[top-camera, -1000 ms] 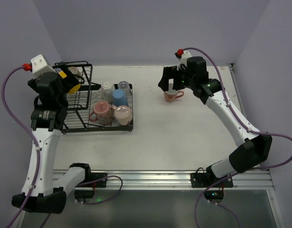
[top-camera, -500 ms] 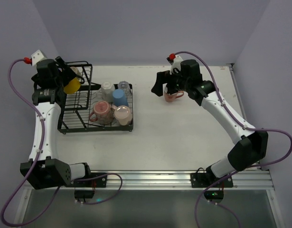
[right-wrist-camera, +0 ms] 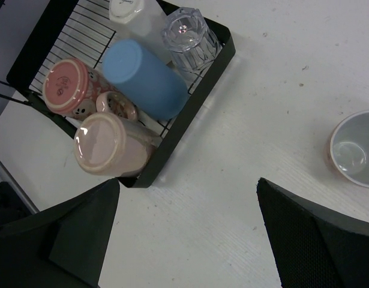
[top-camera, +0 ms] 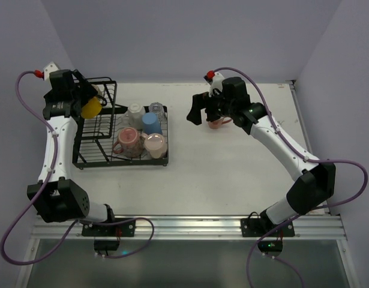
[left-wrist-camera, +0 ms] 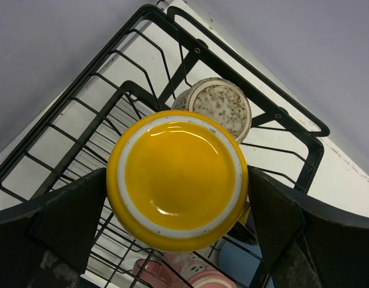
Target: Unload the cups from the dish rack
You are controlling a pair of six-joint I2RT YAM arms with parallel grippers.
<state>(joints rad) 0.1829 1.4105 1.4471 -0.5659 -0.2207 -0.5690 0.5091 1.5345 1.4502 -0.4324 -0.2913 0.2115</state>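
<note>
The black dish rack [top-camera: 121, 163] sits at the left of the table. A yellow cup [left-wrist-camera: 178, 177] stands upside down in its taller basket, beside a speckled beige cup [left-wrist-camera: 217, 108]. My left gripper [left-wrist-camera: 178, 207] is open and straddles the yellow cup [top-camera: 90, 108], fingers close at both sides. On the flat tray lie a blue cup [right-wrist-camera: 142, 78], a clear glass [right-wrist-camera: 187, 33], a white cup [top-camera: 135, 113], a pink patterned mug [right-wrist-camera: 67, 90] and a pale pink cup [right-wrist-camera: 109, 144]. My right gripper [top-camera: 202, 114] hangs open and empty over the table, left of a pink cup [top-camera: 218, 122] standing upright.
The rack's tray rim [right-wrist-camera: 184, 114] lies just left of my right fingers. The pink cup [right-wrist-camera: 352, 149] on the table shows at the right edge of the right wrist view. Purple walls close in the table at the back and sides.
The right gripper has drawn left, away from the pink cup on the table, toward the rack. The left arm has folded back and settled its gripper around the yellow cup.
</note>
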